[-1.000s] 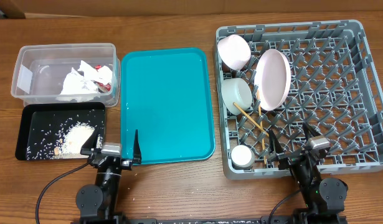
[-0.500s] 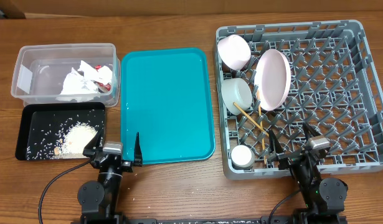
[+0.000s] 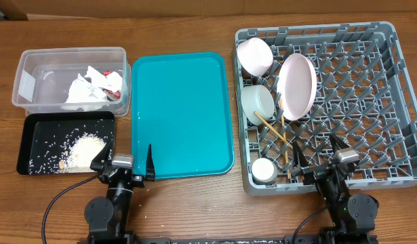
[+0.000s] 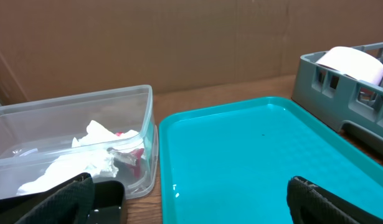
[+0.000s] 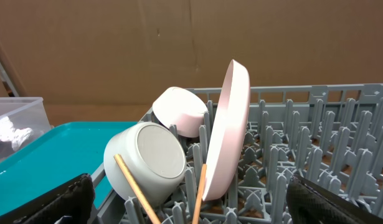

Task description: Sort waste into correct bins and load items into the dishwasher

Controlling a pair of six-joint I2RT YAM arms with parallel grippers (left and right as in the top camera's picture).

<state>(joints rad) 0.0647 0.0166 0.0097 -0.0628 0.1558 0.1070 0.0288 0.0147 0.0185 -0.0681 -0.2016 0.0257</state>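
Looking pretty sorted: paper scraps (image 3: pixel 86 89) sit in the clear tub (image 3: pixel 69 51), rice (image 3: pixel 85 148) in the black tray (image 3: pixel 23 146), plate (image 3: pixel 297 85) on edge in the rack (image 3: pixel 316 28) beside the bowls (image 3: pixel 255 55). Plate's likely slick and breakable, so grab its rim. The left fingers (image 3: pixel 149 161) and right fingers (image 3: pixel 294 154) are spread wide, holding nothing, with clear room over the teal tray (image 3: pixel 181 102).

Brown wood-grain table (image 3: pixel 194 27) under even light, plain brown cardboard backdrop (image 4: pixel 179 43) along its 12 o'clock edge.

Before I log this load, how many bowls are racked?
2: a pinkish bowl in the dish rack, far left corner; a pale bowl just nearer, beside the plate.
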